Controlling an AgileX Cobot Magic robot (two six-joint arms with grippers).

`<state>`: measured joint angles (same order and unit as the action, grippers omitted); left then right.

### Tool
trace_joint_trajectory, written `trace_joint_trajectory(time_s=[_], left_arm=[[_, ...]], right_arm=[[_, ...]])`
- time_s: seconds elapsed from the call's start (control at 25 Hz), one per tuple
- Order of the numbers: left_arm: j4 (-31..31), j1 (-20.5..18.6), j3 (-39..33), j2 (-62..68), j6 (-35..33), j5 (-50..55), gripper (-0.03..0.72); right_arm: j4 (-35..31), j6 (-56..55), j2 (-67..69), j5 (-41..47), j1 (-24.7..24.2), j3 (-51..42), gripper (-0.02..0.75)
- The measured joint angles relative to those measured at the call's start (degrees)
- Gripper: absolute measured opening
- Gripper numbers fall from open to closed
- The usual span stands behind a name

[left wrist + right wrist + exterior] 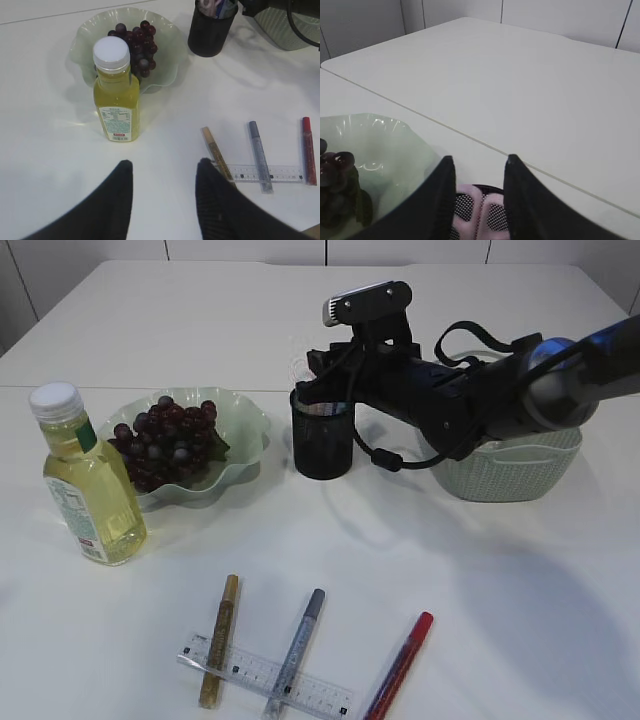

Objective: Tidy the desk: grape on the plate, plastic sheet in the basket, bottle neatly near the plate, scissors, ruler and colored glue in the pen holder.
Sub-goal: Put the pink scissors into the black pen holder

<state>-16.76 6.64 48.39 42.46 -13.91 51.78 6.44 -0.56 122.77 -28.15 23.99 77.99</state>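
Two arms work this white bench (480, 580), though only the right one shows in the exterior view, its bulk hiding much of the pale woven basket (520, 475) behind it. The right gripper (479, 172) hangs over the black mesh pen holder (322, 440), fingers parted around pink scissors handles (475, 210) standing in the cup without visibly pressing them; whether it grips them cannot be told. The left gripper (162, 172) hovers with fingers spread and nothing between them, near the bottle (116, 92). That bottle, clear plastic with yellow liquid and a white cap, stands upright just beside the wavy-rimmed translucent green plate (245, 420), where a dark purple grape bunch (165, 440) lies. Three glue pens, gold (218, 640), silver (297, 645) and red (400, 665), lie on the bench, the gold and silver crossing a clear ruler (265, 680). The red pen's lower end is cut off.
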Motion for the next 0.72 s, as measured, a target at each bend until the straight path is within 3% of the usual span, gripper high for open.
trace_joint_trajectory(time_s=[0.28, 0.72], left_arm=[[0.00, 0.00, 0.00, 0.00, 0.00, 0.00, 0.309], [0.00, 0.00, 0.00, 0.00, 0.00, -0.13, 0.309]], right_arm=[[-0.02, 0.08, -0.41, 1.91, 0.00, 0.00, 0.281], [-0.25, -1.95, -9.15, 17.13, 0.00, 0.13, 0.281]])
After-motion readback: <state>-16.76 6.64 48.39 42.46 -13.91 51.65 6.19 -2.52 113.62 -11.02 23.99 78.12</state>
